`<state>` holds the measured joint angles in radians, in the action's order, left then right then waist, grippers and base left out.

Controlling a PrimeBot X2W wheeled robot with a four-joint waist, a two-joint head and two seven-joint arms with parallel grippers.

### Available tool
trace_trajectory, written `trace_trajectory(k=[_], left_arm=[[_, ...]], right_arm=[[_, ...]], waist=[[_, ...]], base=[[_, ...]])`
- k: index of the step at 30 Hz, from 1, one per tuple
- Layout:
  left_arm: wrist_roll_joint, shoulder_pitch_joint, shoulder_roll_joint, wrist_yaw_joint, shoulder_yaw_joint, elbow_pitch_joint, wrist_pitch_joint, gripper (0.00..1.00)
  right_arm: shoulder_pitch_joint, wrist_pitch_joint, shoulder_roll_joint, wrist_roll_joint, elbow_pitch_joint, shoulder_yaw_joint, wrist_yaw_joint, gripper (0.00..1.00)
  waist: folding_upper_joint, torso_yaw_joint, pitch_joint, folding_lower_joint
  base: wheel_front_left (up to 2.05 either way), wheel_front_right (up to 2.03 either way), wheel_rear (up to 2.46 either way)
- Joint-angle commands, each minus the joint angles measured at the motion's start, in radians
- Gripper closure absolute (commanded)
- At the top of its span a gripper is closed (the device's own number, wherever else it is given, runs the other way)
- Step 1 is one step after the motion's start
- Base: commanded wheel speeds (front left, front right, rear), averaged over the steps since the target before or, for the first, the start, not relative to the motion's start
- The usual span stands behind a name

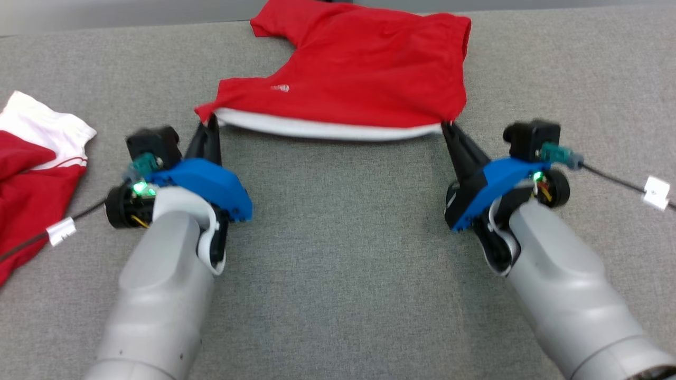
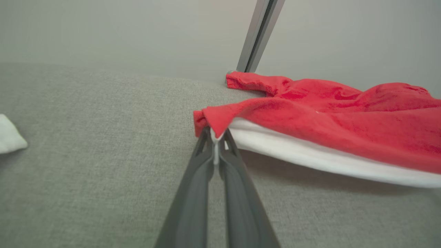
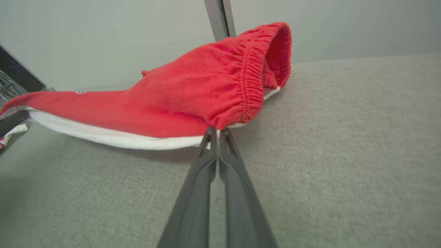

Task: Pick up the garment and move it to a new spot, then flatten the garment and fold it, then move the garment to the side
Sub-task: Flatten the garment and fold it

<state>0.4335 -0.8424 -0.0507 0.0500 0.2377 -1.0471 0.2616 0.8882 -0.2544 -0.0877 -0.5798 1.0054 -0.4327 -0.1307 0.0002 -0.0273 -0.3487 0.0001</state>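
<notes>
Clenching the garment (image 1: 359, 79) at near corners — left pincer (image 1: 211, 124), right pincer (image 1: 448, 127) — bare table (image 1: 338, 237) between.

Reaching forward with both arms, well apart; pinching red shorts (image 1: 359, 68) in left gripper (image 1: 211, 124) and right gripper (image 1: 447, 126), fingers closed.
</notes>
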Motion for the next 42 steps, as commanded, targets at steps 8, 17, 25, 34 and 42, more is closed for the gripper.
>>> trace_trajectory(k=[8, 17, 25, 34, 42], left_arm=[[-0.043, 0.277, -0.001, 0.011, 0.005, 0.242, 0.004, 1.00], [-0.131, 0.666, -0.014, -0.015, -0.106, 0.623, 0.005, 1.00], [-0.157, 0.869, -0.038, -0.057, -0.118, 0.879, -0.027, 1.00], [-0.156, 0.832, -0.068, -0.041, -0.088, 1.001, -0.148, 1.00], [-0.153, 0.554, -0.101, -0.001, -0.077, 0.906, -0.249, 1.00]], right_arm=[[-0.294, -0.011, -0.037, -0.058, -0.182, 0.006, 0.000, 1.00], [-0.676, -0.012, -0.055, 0.026, -0.507, 0.096, 0.000, 1.00], [-0.941, 0.049, -0.037, 0.105, -0.787, 0.178, 0.001, 1.00], [-0.983, 0.262, -0.009, 0.154, -1.014, 0.248, 0.001, 1.00], [-0.775, 0.407, -0.026, 0.117, -1.031, 0.288, 0.000, 1.00]], waist=[[-0.0002, 0.007, 0.095, -0.0001], [-0.0002, 0.010, 0.217, -0.0001], [-0.0002, 0.011, 0.237, -0.0001], [-0.0002, -0.003, 0.190, -0.0001], [-0.0002, -0.018, 0.051, -0.0001]], base=[[0.00, 0.00, 0.00], [0.00, 0.00, 0.00], [0.00, 0.00, 0.00], [0.00, 0.00, 0.00], [0.00, 0.00, 0.00]])
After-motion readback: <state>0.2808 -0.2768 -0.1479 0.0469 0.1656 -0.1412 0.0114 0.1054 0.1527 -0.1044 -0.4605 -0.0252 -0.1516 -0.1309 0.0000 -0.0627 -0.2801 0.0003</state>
